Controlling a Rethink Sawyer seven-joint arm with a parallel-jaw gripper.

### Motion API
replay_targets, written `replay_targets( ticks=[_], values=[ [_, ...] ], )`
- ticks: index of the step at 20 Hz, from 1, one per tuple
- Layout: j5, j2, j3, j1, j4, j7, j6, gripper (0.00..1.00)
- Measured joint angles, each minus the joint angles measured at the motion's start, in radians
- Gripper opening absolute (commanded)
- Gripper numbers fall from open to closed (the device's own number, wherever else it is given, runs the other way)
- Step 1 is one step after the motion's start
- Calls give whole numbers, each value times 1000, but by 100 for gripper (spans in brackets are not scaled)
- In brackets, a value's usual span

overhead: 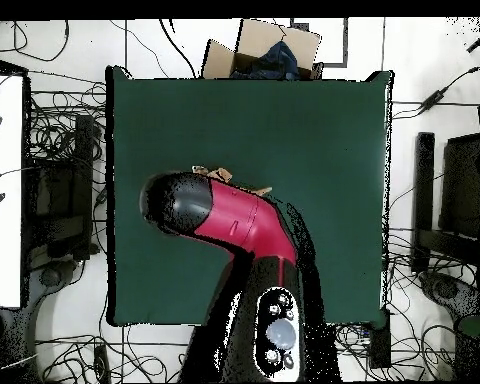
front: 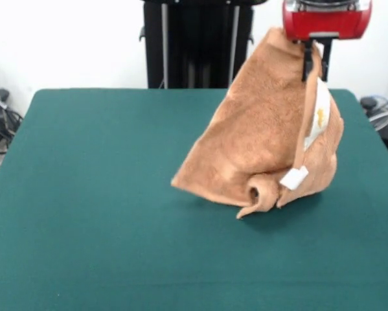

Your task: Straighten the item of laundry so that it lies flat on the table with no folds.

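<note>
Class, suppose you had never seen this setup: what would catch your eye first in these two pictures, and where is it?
First, the tan-orange towel hanging like a tent from the red gripper at the front view's upper right, its lower edge curled on the green table, a white label showing on its right side. From overhead, the red and black arm stretches over the table and hides nearly all of the towel.
</note>
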Motion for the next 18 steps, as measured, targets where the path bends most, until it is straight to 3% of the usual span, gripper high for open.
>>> replay_targets(
  ticks=[18],
  values=[
    [-5,36,-87,8,-249,0,279,0]
  ],
)
